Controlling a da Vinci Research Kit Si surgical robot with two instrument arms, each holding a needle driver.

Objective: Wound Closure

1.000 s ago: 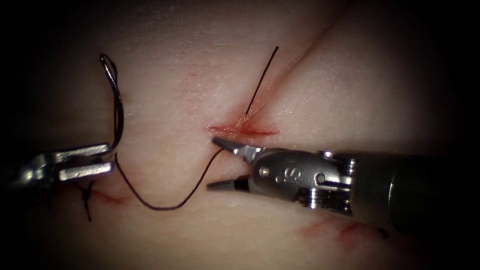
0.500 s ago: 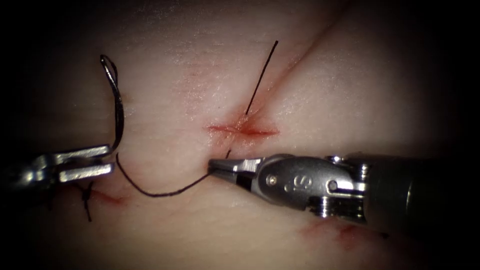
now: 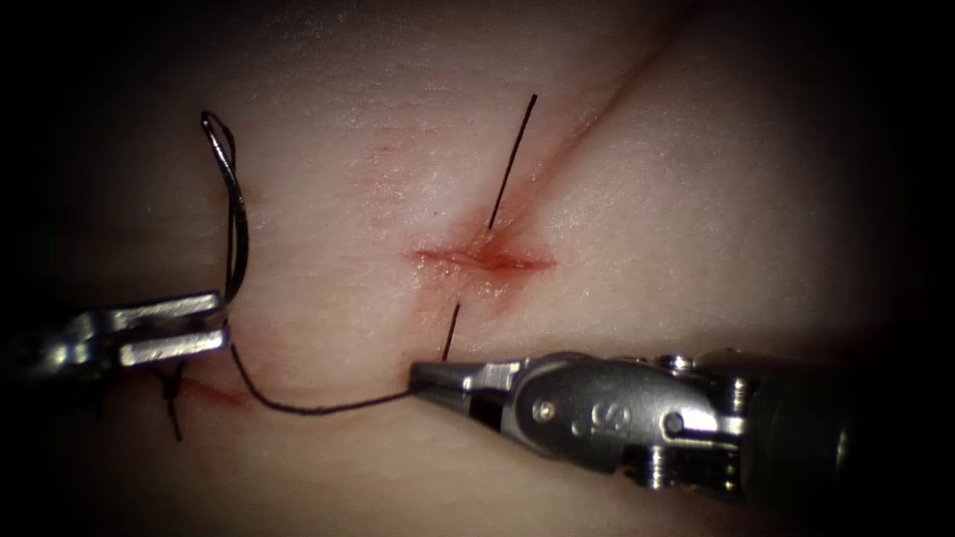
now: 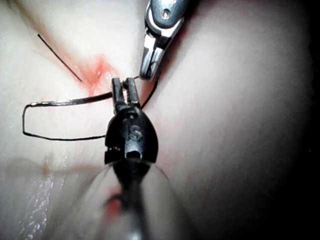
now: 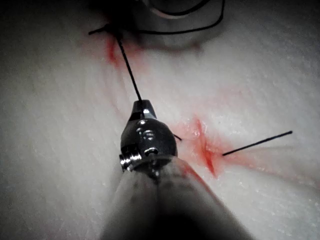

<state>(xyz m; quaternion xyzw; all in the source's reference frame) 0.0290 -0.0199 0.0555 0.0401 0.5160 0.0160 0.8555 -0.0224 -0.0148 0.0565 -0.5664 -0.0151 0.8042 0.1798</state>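
Pale tissue [image 3: 696, 199] lies under everything we see, and nearest to us the right end effector [image 3: 430, 375] comes in from the right, closed on the thread [image 3: 318, 406] just below the cut [image 3: 482, 259]. From it the thread runs left to the left end effector [image 3: 214, 323], which we see closed on the curved needle [image 3: 234, 209] near its lower end, free of the tissue and well left of the cut. Farther away we see a short thread tail [image 3: 512, 159] standing up from the cut, with red fluid [image 3: 497, 261] around it.
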